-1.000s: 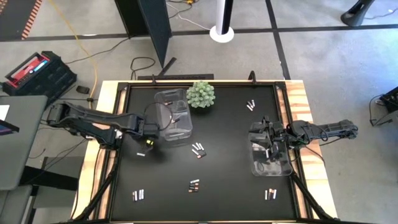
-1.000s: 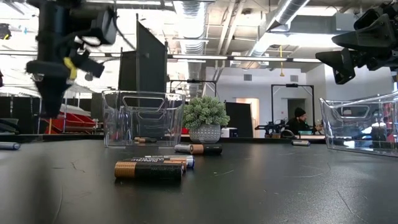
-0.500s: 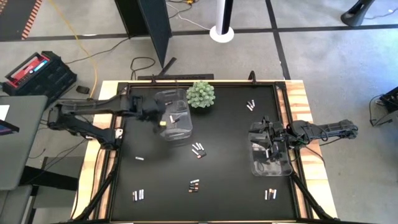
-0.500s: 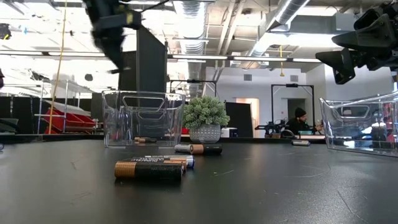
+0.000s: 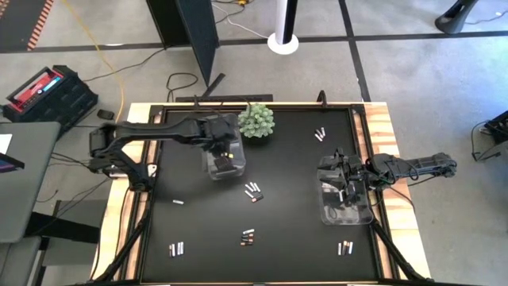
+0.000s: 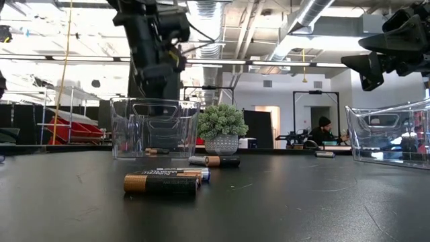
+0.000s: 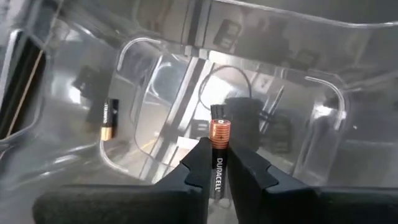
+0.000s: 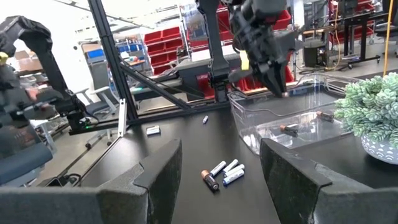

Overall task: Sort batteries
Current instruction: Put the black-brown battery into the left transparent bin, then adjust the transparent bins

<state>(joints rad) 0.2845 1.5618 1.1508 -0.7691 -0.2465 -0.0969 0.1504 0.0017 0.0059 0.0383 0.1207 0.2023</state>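
My left gripper (image 5: 225, 151) (image 7: 221, 163) hangs over the left clear bin (image 5: 213, 171), shut on a dark battery (image 7: 218, 168) with a copper end. Another battery (image 7: 109, 118) lies on that bin's floor. Loose batteries lie flat on the black table in small groups (image 5: 253, 191) (image 5: 248, 236) (image 5: 177, 249) (image 5: 344, 248) (image 5: 320, 133), with a single one (image 5: 178, 202) near the left. My right gripper (image 5: 337, 176) (image 8: 221, 180) waits open above the right clear bin (image 5: 347, 213), touching nothing. My left gripper pinches the battery's dark body (image 7: 217, 177) between its two fingers. The battery lies along the fingers, and its copper end (image 7: 219, 132) sticks out past the fingertips. The fingers slant down from above into the bin's opening. The battery is lifted clear of the bin's floor.
A green spiky ball plant (image 5: 256, 120) in a pot stands just right of the left bin, at the far edge. The table's wooden rim (image 5: 135, 119) runs around the black mat. Open mat lies between the two bins.
My left gripper has risen from the mat near the bin's left near corner and swung toward the table's far and right side, over the left bin, tipping as it went. It has carried the battery along, still between its fingers.
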